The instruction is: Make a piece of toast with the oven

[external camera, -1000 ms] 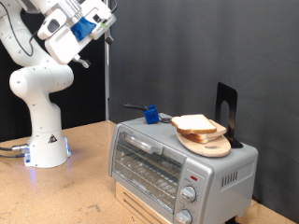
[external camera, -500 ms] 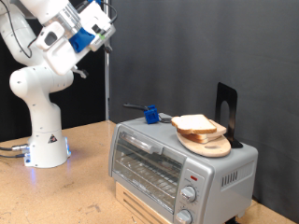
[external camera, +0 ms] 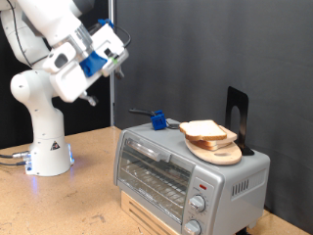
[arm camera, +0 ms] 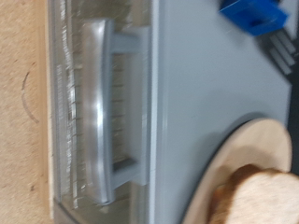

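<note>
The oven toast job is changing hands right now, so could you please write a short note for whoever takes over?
Tool: up in the air, towards the exterior view's left of the oven, holding nothing visible; fully open.
Piece of toast: on the stack of slices on the round wooden board on the oven's roof, beside a blue object.
Oven door: shut, handle untouched.
Done: nothing visible yet.
Left: bread is not in the oven.

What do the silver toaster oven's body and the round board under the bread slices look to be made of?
The silver countertop toaster oven: apparently brushed or painted metal, with a matte grey sheen and a glass door. The round pale board: likely unfinished light wood, with faint grain in the wrist view.
</note>
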Available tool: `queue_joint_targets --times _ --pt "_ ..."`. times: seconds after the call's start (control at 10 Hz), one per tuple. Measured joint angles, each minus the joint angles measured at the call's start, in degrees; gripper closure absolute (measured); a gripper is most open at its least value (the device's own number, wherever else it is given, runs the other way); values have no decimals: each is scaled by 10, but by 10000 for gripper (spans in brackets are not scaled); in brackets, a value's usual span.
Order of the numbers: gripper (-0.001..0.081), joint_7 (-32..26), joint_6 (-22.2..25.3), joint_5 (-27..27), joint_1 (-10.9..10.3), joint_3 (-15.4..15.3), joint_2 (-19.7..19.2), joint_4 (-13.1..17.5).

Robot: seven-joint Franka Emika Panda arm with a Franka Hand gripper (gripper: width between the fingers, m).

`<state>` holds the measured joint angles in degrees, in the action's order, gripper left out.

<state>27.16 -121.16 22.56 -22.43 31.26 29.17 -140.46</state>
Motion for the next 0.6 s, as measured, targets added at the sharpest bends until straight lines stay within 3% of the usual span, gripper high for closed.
queue_joint_targets --times 0.2,0.4,0.6 --pt "-2 -15 -43 22 -5 3 -32 -5" --pt "-2 -17 -52 28 -6 3 -44 -4" --pt "-2 -36 14 53 -6 21 -41 9"
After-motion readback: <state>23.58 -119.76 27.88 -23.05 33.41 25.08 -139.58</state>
